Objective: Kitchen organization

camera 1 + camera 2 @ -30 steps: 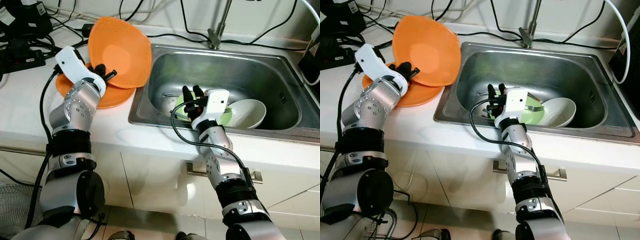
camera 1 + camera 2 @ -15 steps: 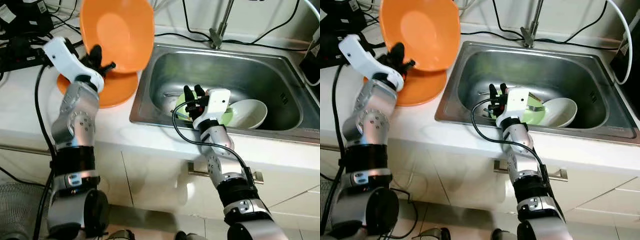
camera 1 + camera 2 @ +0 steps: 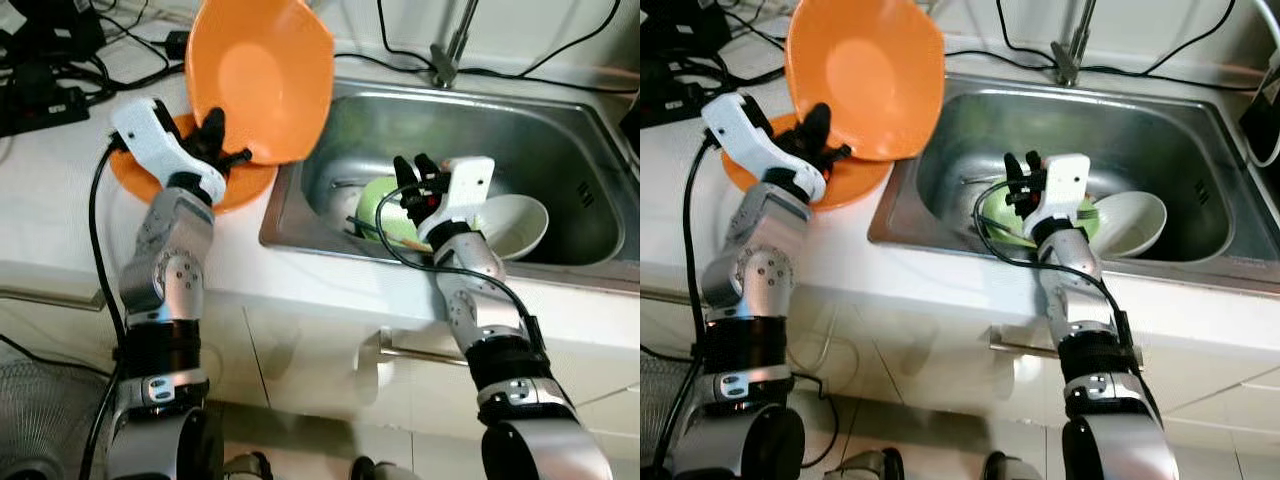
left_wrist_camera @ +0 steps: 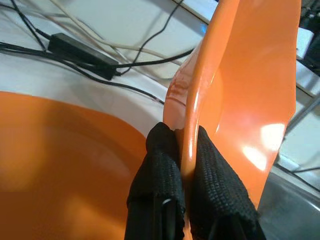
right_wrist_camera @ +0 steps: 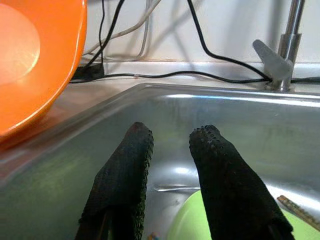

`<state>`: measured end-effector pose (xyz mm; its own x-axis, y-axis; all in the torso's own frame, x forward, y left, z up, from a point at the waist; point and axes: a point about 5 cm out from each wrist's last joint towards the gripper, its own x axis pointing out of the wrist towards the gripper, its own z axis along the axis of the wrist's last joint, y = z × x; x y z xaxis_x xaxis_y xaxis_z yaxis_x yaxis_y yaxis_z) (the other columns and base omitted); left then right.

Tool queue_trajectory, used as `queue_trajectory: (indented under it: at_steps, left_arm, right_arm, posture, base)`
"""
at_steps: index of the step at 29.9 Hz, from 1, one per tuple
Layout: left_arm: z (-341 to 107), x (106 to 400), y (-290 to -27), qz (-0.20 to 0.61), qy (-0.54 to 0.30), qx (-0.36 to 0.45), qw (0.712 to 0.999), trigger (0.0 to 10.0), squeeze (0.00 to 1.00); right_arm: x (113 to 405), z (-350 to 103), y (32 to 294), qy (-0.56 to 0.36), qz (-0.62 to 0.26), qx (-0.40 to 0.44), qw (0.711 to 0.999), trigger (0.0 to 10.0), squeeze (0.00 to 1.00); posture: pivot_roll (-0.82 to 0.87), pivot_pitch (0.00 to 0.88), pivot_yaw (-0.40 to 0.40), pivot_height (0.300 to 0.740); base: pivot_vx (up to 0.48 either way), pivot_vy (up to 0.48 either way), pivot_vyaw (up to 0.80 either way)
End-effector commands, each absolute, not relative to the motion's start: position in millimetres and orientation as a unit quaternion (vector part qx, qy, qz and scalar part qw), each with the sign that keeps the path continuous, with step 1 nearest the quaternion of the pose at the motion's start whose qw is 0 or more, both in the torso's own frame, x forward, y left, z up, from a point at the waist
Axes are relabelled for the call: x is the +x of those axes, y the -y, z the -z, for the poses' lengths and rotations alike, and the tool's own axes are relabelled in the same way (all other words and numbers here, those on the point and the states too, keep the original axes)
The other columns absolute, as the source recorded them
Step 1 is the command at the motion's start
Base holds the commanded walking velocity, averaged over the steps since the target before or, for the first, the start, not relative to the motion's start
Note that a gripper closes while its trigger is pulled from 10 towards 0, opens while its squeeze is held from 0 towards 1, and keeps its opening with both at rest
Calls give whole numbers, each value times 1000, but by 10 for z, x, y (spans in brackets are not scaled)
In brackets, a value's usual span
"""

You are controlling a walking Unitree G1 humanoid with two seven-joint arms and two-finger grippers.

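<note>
My left gripper (image 3: 222,143) is shut on the rim of an orange bowl (image 3: 262,78), holding it tilted on edge above the counter beside the sink's left edge. Its two fingers (image 4: 159,165) pinch that rim. Under it an orange plate (image 3: 238,186) lies flat on the white counter. My right gripper (image 3: 413,176) hovers open inside the steel sink (image 3: 540,140), just above a green plate (image 3: 378,203). A white bowl (image 3: 512,224) sits to the right of the green plate, with what looks like cutlery lying across the dishes.
A faucet (image 3: 453,45) rises behind the sink. Black cables and a power strip (image 3: 45,105) cover the counter at the back left. A cabinet handle (image 3: 405,348) sticks out below the counter front. A wire fan guard (image 3: 30,410) stands on the floor at the left.
The left gripper has lifted the orange bowl off the orange plate and carried it toward the sink. The right gripper has moved slightly over the green plate. The camera has shifted.
</note>
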<state>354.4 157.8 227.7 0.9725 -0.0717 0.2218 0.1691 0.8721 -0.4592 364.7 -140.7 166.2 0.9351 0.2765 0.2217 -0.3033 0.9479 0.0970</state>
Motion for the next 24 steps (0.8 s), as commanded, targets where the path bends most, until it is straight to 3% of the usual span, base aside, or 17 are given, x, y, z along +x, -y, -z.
queue_trajectory:
  at_steps: [1, 7, 14, 24]
  left_arm:
    - [-2433, 3499, -1495, 99, 132, -242, 956, 10000, 0]
    - [-2391, 3452, -1347, 144, 128, -228, 954, 10000, 0]
    - [-2369, 3436, -1309, 159, 127, -225, 953, 10000, 0]
    - [-2401, 3369, -1199, 212, 134, -225, 942, 10000, 0]
  right_arm:
    - [3673, -1807, 1416, 119, -165, 85, 975, 10000, 0]
    - [3655, -1921, 1427, 116, -237, 143, 954, 10000, 0]
    - [3596, -1953, 1331, 112, -292, 156, 937, 10000, 0]
    - [3555, -1958, 1283, 104, -311, 167, 930, 10000, 0]
  posture:
    - [-1, 81, -4, 740]
    - [-4, 77, -5, 740]
    - [-9, 64, -2, 740]
    - [-7, 58, 0, 740]
  base:
    - [0, 0, 0]
    - [0, 0, 0]
    - [0, 0, 0]
    - [0, 0, 0]
